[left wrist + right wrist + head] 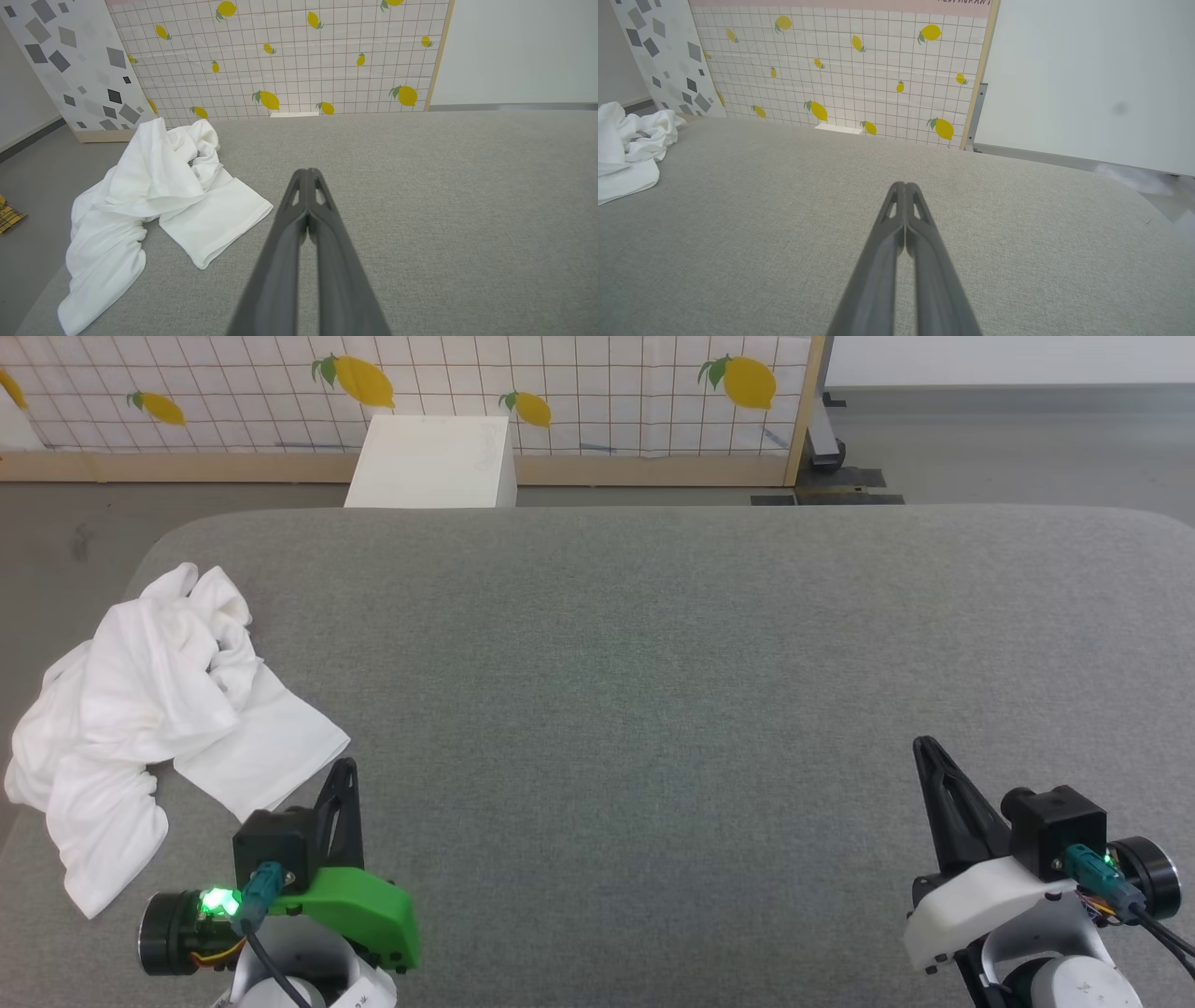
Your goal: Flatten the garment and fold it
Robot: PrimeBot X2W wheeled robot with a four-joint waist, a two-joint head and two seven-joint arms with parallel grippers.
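The garment (154, 709) is a white thin shirt, crumpled in a heap at the left edge of the grey padded table (653, 663), part of it hanging over that edge. A little dark stitching peeks out of its folds in the left wrist view, where the garment (154, 200) lies left of my fingers. My left gripper (347, 767) is shut and empty, just right of the garment's near corner and above the table. My right gripper (924, 744) is shut and empty at the lower right, far from the cloth. The garment (626, 149) shows at the left edge of the right wrist view.
A rigid white box (431, 462) stands on the floor beyond the table's far edge. Behind it runs a lemon-print grid panel (560, 392) on a wooden frame. A panel with grey shapes (70, 60) stands at the left. Grey floor surrounds the table.
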